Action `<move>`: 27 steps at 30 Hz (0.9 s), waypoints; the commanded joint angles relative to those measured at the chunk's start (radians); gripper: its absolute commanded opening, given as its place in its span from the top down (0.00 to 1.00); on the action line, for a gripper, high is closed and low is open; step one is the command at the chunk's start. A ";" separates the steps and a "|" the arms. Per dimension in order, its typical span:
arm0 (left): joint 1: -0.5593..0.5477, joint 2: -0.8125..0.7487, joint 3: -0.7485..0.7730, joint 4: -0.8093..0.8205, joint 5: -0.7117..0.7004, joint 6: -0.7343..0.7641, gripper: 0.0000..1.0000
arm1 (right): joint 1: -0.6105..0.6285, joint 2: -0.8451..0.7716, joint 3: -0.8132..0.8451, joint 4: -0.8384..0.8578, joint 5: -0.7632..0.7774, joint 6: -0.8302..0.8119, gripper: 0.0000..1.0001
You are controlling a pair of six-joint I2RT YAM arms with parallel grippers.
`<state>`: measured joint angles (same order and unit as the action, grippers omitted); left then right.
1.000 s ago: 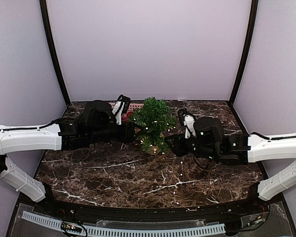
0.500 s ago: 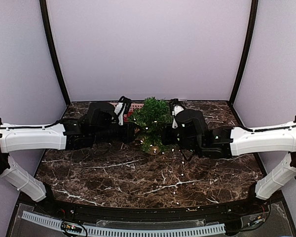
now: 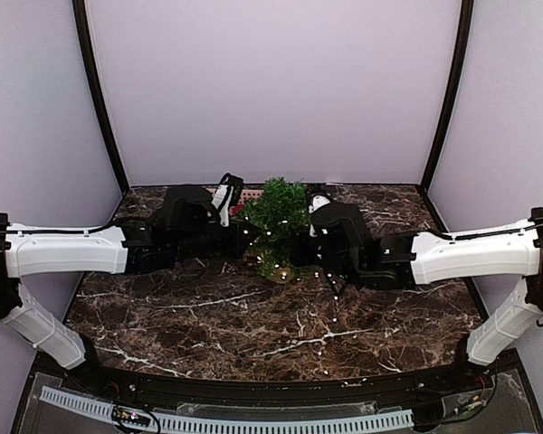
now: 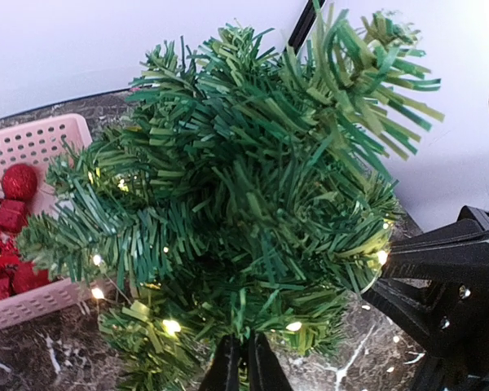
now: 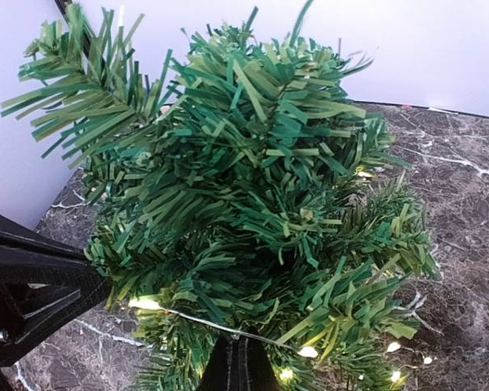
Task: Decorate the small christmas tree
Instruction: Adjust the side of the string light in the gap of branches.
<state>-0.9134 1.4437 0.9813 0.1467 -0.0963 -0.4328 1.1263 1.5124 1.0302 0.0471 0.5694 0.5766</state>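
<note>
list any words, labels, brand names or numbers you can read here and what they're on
None: no readable text in any view. The small christmas tree, the pink basket, its red ornaments and the marble table show no lettering.

Both my arms reach in low from the frame's sides, left arm and right arm, wrists facing across the centre. My left gripper and right gripper each have fingers pressed together, bottom-centre in their wrist views.
</note>
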 commanded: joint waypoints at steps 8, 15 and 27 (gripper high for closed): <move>0.009 0.004 0.011 0.065 -0.002 -0.005 1.00 | 0.034 -0.025 -0.118 0.062 -0.018 0.054 1.00; 0.010 0.003 0.007 0.068 -0.004 -0.010 1.00 | 0.065 0.011 -0.145 0.058 0.006 0.129 1.00; 0.016 0.002 0.000 0.070 -0.003 -0.014 1.00 | 0.068 0.054 -0.188 0.106 0.017 0.205 1.00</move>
<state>-0.9047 1.4548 0.9813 0.1776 -0.1024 -0.4423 1.1851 1.5600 0.8570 0.1497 0.5808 0.7593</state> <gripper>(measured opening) 0.017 0.006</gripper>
